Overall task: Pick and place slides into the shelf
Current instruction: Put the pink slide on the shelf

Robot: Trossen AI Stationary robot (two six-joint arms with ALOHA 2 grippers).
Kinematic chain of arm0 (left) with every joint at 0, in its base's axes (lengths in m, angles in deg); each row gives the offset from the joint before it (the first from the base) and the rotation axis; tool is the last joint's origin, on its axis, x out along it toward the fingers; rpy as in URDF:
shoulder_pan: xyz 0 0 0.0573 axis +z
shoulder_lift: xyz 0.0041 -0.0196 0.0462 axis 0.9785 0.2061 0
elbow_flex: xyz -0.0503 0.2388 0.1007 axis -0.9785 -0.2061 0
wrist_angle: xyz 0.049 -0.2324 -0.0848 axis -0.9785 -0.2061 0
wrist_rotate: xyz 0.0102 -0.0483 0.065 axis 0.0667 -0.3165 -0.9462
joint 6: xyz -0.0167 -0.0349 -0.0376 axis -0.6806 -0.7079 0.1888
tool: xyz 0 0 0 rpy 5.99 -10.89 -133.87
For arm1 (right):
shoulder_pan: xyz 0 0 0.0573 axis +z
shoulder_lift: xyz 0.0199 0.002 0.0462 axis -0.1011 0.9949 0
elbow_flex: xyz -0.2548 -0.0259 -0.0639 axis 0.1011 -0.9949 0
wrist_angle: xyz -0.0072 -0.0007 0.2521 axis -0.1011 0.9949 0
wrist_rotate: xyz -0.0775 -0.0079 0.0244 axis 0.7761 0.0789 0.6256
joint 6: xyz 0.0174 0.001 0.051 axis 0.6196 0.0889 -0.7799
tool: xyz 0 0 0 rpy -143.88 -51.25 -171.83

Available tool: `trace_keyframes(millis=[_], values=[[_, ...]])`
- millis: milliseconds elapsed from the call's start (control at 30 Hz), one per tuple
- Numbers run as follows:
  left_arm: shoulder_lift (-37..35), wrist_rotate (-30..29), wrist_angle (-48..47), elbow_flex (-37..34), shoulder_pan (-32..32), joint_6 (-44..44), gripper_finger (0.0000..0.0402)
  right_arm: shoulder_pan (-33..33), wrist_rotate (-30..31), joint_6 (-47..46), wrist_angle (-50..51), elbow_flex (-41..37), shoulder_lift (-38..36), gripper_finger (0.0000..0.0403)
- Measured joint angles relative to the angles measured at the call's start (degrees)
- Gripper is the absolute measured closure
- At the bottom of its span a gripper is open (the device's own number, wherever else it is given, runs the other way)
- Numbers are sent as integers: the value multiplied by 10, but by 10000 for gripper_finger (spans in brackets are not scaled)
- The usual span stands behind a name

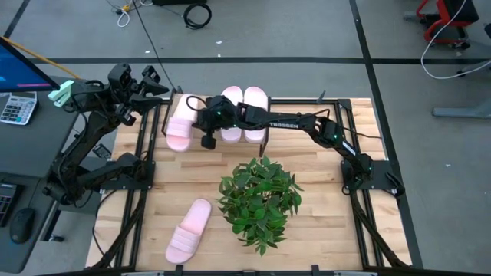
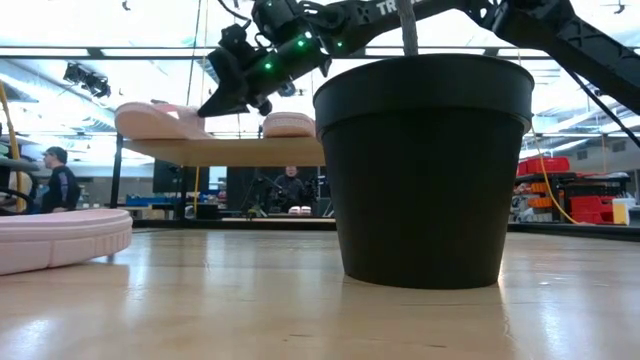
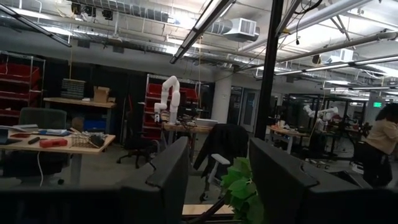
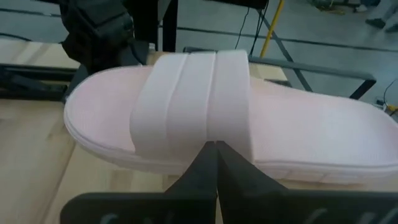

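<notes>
Three pale pink slides lie sole down on the shelf (image 2: 250,150) at the table's far side. Two of them (image 1: 232,107) (image 1: 255,111) sit side by side. The leftmost slide (image 1: 182,123) lies askew at the shelf's left end. My right gripper (image 1: 199,120) is shut, and its tips are at this slide's right side, by the strap. Another slide (image 1: 189,230) lies flat on the tabletop near the front left. My left gripper (image 3: 217,180) hangs open in the air at the table's far left, holding nothing. My right gripper touches the leftmost slide with its shut fingertips (image 4: 205,158), at the foot of the wide strap (image 4: 211,134) on the slide's long side. The fingers slant downward from the table's right and meet the slide only at their tips. The slide rests flat on the shelf.
A leafy plant (image 1: 259,201) in a black pot (image 2: 425,170) stands mid-table, in front of the shelf and under my right arm. A desk with a calculator (image 1: 17,107) lies off the table's left. People sit in the room beyond.
</notes>
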Motion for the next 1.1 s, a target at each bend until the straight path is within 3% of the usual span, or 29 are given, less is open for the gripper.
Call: trace_keyframes(millis=[733,1100], values=[[1,0,0,0,0,9,224,-8,-14,-6,-44,0,10,397],[1,4,-2,0,0,9,226,-6,-2,-4,64,0,-60,382]])
